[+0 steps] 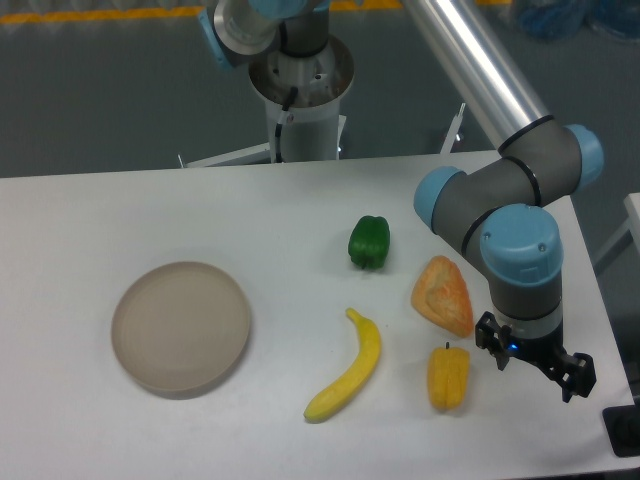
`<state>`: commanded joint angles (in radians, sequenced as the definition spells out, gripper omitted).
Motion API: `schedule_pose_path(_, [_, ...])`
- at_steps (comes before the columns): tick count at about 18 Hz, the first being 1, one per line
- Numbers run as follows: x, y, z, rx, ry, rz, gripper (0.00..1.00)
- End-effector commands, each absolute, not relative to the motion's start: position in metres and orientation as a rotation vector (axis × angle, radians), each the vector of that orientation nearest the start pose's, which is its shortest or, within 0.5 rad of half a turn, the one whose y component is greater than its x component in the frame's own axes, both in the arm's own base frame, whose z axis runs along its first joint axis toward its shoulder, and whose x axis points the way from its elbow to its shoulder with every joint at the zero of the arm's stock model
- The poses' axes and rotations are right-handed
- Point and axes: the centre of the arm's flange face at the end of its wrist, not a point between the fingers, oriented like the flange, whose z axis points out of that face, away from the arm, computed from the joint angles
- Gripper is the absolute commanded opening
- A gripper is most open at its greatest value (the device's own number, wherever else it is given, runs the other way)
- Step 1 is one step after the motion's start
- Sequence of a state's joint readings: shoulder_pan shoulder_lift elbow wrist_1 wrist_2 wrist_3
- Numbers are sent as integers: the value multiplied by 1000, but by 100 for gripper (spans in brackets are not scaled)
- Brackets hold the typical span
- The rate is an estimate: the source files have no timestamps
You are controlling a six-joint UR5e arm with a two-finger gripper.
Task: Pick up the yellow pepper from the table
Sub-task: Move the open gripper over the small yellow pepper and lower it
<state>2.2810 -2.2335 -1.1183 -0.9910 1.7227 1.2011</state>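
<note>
— On the white table, near the front edge at the right, where does the yellow pepper lie?

— It lies on its side on the bare surface, with the short stem pointing toward the back. Just behind it is a pale orange wedge-shaped item, close to the stem but apart from it, as far as I can see.

— And the pincer?

— It hangs just to the right of the yellow pepper, under the blue-capped wrist of the arm. It is black and small in this view. Its fingers are apart, and the tips show below the wrist. It holds nothing that I can see, and it is not touching the pepper.

— What else is on the table?

— A yellow banana lies left of the yellow pepper, curved, with its thin end pointing to the back. A green pepper stands further back, well apart from the banana. A round beige plate is at the left, well apart from all the fruit.

— Where is the base of the arm?

— Behind the back edge of the table, in the middle, on a grey column.
</note>
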Motion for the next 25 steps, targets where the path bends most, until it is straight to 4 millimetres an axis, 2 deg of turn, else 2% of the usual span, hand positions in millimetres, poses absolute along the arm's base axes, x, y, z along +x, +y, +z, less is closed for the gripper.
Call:
schedule_pose_path(6, [-411, 658, 364, -2910, 658, 567, 100])
schedule_pose_path(10, [-407, 649, 375, -2877, 540, 485, 100])
schedule_pose_path(12, [-413, 631, 379, -2890, 500, 417, 100])
schedule_pose_path(14, [-416, 608, 382, -2912, 423, 182, 100])
schedule_pose_path(16, [-417, 605, 374, -2937, 334, 105, 100])
schedule_pose_path(19, [-408, 610, 321, -2986, 261, 1, 100])
schedule_pose_path(25, [-406, 618, 303, -2989, 189, -3, 100])
